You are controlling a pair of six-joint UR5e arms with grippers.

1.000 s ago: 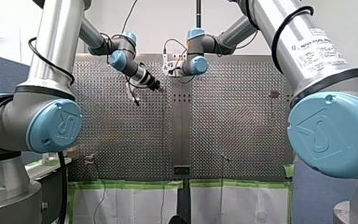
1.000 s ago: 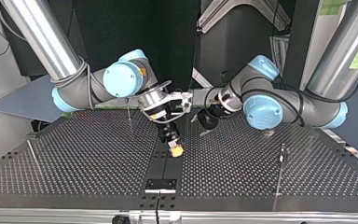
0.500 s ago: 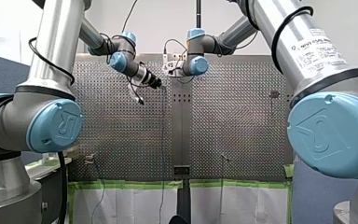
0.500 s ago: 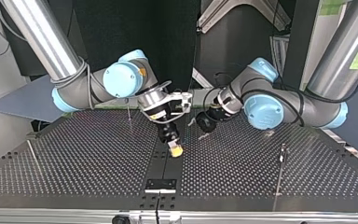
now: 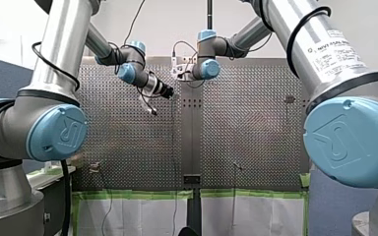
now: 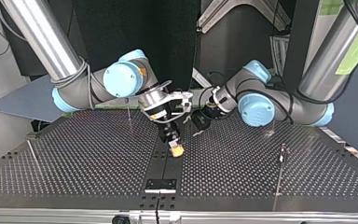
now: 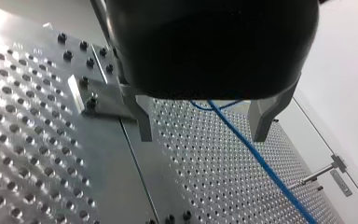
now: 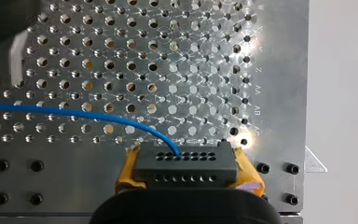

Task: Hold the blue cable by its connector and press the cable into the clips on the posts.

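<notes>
My right gripper point(image 8: 186, 175) is shut on the black connector point(image 8: 186, 162), with its yellow pads point(image 8: 127, 172) on either side. The blue cable point(image 8: 74, 113) leaves the connector and curves away over the perforated table. In the top view my right gripper point(image 6: 177, 150) points down at the middle strip. My left gripper point(image 6: 199, 120), which is black, hangs close beside it. In the left wrist view my left gripper point(image 7: 201, 138) is open, and the blue cable point(image 7: 261, 163) runs through the gap between its metal fingers point(image 7: 142, 121) without touching them.
Thin posts stand on the table: one point(image 6: 128, 112) behind my right gripper, one point(image 6: 32, 154) at the top view's left, one point(image 6: 279, 175) at its right. A small black plate point(image 6: 160, 184) sits on the middle strip near the edge. A metal bracket point(image 7: 93, 98) lies beside my left fingers.
My left gripper has moved toward the top view's left, closer to my right gripper. My right gripper and the connector have stayed in place.
</notes>
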